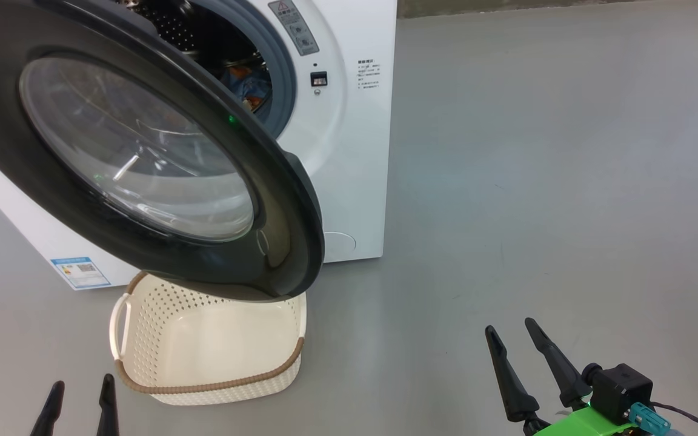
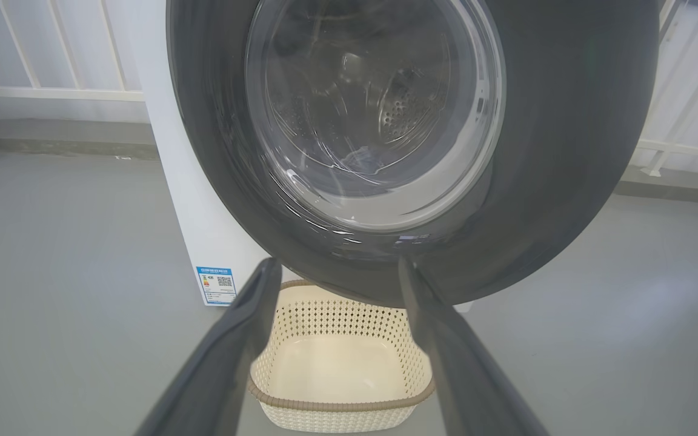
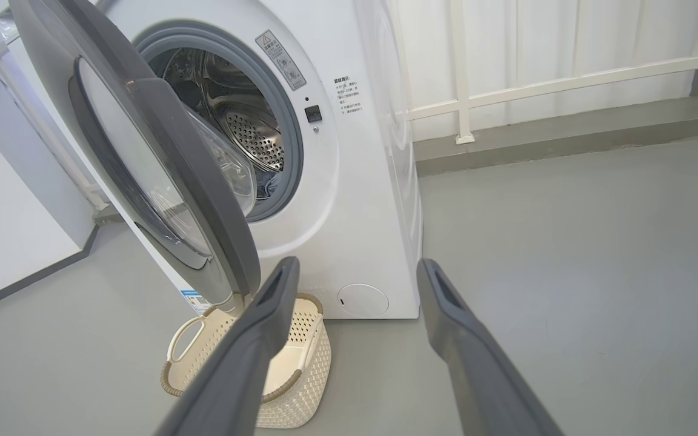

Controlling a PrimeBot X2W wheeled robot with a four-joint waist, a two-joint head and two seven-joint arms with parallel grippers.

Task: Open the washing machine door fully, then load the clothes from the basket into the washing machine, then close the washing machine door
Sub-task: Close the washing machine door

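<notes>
The white washing machine (image 1: 355, 151) (image 3: 367, 200) stands at upper left, its round black door (image 1: 143, 151) (image 2: 537, 151) (image 3: 161, 175) swung partly open over the basket (image 1: 203, 363) (image 2: 337, 387) (image 3: 306, 363). Light-blue clothes (image 1: 249, 91) (image 3: 271, 181) lie inside the steel drum. The cream basket on the floor holds nothing that I can see. My left gripper (image 1: 80, 396) (image 2: 338, 269) is open at the lower left, in front of the door and basket. Well to the right of the basket, my right gripper (image 1: 511, 330) (image 3: 355, 266) is open with nothing between its fingers.
Grey floor (image 1: 537, 181) stretches to the right of the machine. A white railing (image 3: 567, 79) and a wall run behind it. A blue label sticker (image 1: 80, 272) sits low on the machine's left side, and a round white cap (image 3: 362, 300) low on its front.
</notes>
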